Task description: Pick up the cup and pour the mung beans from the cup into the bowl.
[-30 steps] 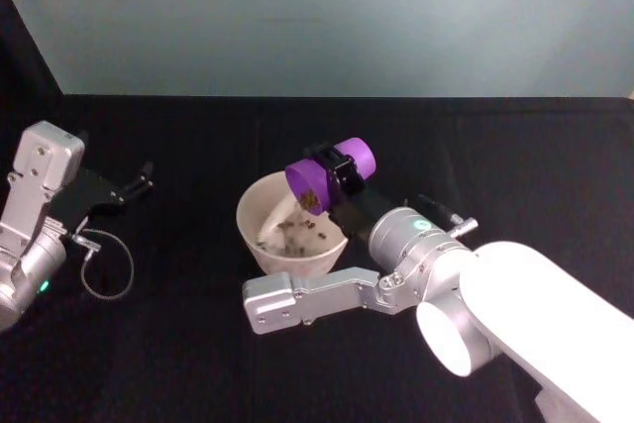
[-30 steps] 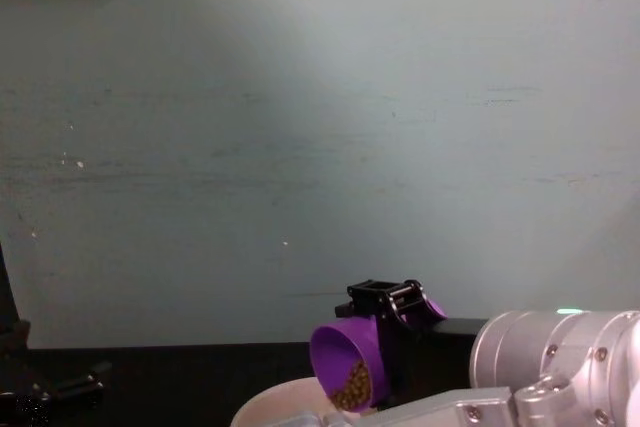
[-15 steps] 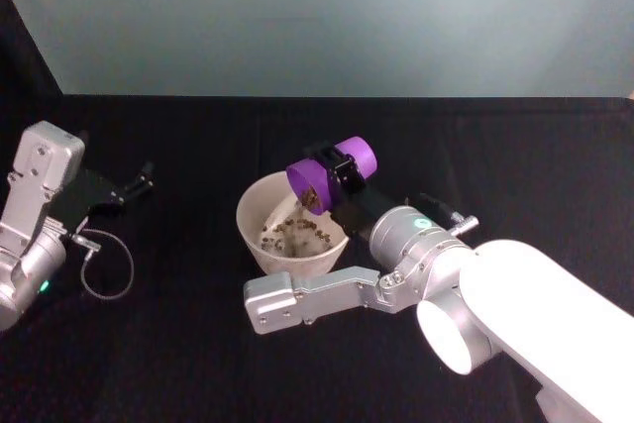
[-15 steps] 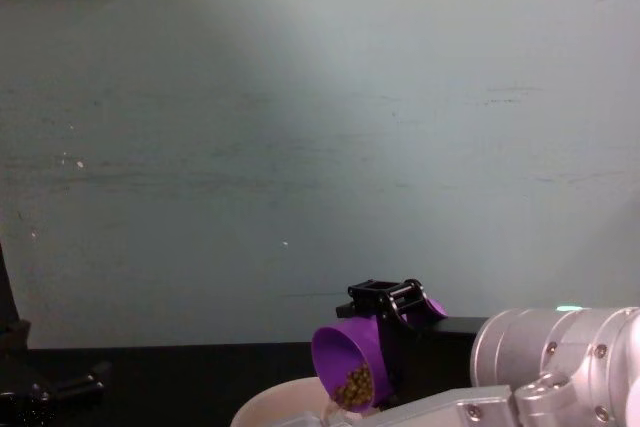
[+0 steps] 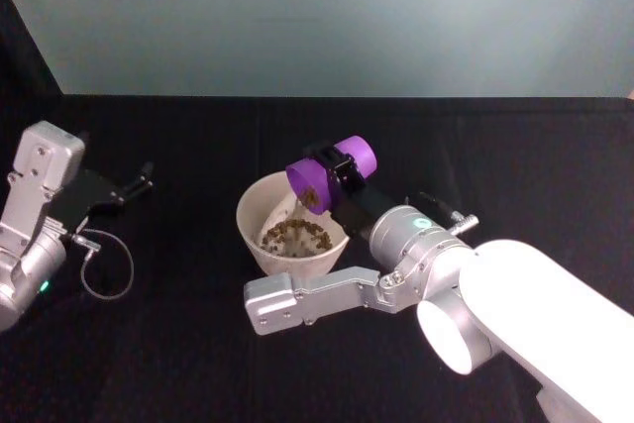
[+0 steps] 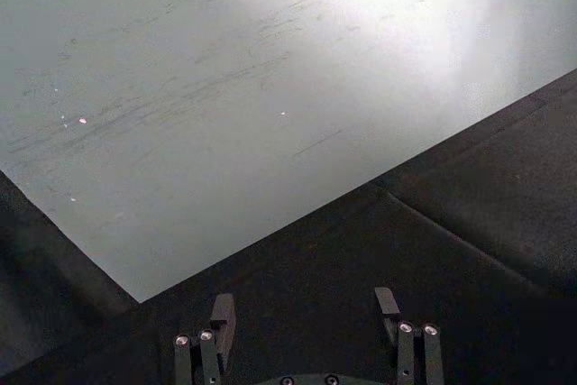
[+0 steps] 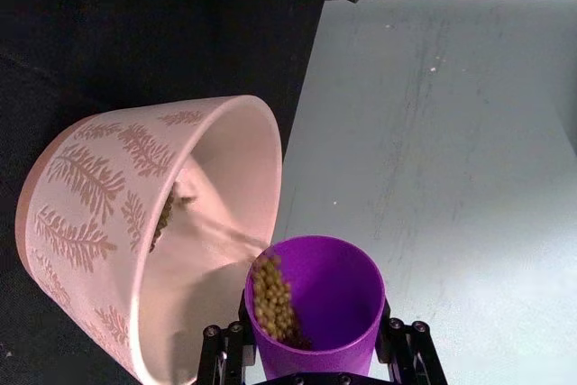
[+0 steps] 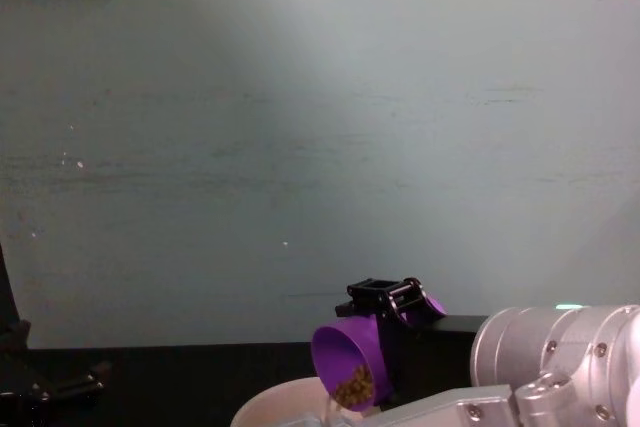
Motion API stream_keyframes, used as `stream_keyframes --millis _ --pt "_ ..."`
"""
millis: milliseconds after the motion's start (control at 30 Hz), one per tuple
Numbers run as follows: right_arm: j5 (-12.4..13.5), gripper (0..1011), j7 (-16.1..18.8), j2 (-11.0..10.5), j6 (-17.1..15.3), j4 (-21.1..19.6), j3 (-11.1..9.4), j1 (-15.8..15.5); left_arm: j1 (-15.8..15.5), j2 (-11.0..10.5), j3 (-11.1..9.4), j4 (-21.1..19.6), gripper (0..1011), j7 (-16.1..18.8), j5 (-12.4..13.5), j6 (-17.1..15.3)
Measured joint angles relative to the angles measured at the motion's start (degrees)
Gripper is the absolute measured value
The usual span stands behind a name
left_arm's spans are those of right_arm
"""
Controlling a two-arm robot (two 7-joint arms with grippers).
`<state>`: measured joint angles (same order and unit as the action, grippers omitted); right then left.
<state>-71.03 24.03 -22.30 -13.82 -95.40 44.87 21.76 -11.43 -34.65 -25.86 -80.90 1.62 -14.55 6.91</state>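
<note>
In the head view, the right gripper (image 5: 335,167) is clenched around the middle of the cup (image 5: 359,156), which it holds in the air above the right far edge of the bowl (image 5: 246,207). The cup lies tipped over. Its long axis runs from the base, up and to the far right, down to the mouth at the near left, and the mouth hangs inside the line of the bowl's rim. A heap of mung beans (image 5: 294,236) lies in the bottom of the bowl. The left gripper (image 5: 139,183) is parked well apart at the left of the table.

In the left wrist view, we see the left gripper's fingers (image 6: 221,317) spread wide with nothing between them, facing bare black cloth and the wall.

In the right wrist view, we look into the cup (image 7: 338,290) from mouth to base. A clump of beans (image 7: 270,299) sits on the side of its inner wall nearest the bowl (image 7: 90,187), right at the lip, and the bowl's opening lies directly beyond that lip.

In the chest view, the cup (image 8: 340,347) slants mouth-down to the left, its lowest lip just above the bowl's rim (image 8: 270,407).

We judge that the next move turns on this line. The bowl lies straight along the cup's axis below the mouth, so tipping the base higher should empty it without any sideways shift.
</note>
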Motion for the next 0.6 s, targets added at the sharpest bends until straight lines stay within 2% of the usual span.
stream_keyframes --millis 600 --pt "-1.39 723 0.30 -0.22 -0.15 -0.18 0.68 0.29 0.00 0.00 0.00 0.00 1000 0.00 0.00 0.00"
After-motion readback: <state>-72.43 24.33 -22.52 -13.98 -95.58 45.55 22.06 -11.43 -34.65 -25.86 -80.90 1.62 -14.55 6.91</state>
